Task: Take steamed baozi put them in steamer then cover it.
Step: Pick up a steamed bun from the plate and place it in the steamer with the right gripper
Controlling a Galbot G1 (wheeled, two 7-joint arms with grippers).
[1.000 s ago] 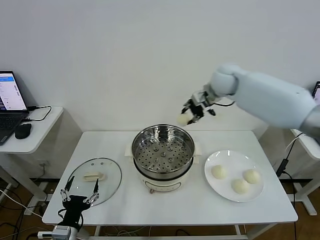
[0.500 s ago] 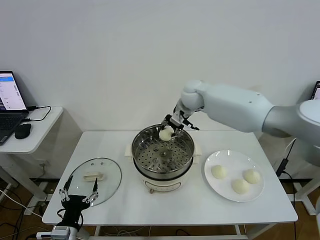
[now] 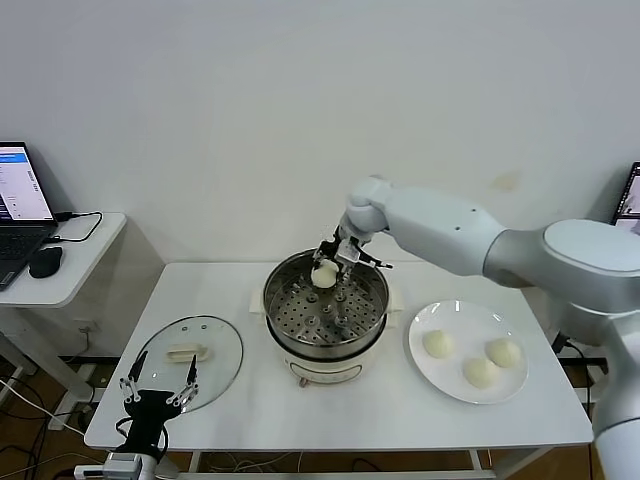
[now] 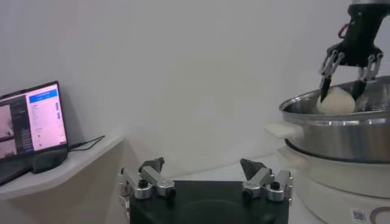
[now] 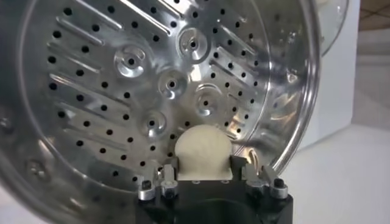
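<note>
My right gripper [image 3: 326, 272] is letting go of a baozi [image 3: 323, 275] over the far side of the steamer [image 3: 325, 345], just above the perforated tray [image 3: 318, 315]. In the right wrist view the baozi [image 5: 202, 153] sits between the fingers [image 5: 169, 169] above the tray [image 5: 122, 79]. Three more baozi [image 3: 436, 344] [image 3: 481, 372] [image 3: 503, 352] lie on the white plate [image 3: 455, 316] at the right. The glass cover [image 3: 205, 370] lies flat on the table at the left. My left gripper [image 3: 158, 394] is open and empty, parked near the table's front left edge, by the cover.
A side table with a laptop [image 3: 20, 190] and a mouse [image 3: 45, 262] stands at the far left. The left wrist view shows the steamer [image 4: 341, 131] and the right gripper letting go of the baozi [image 4: 335, 103] over it.
My right gripper has carried the baozi from above and behind the steamer's right side leftward and down, to just over the tray. The left arm has not moved.
</note>
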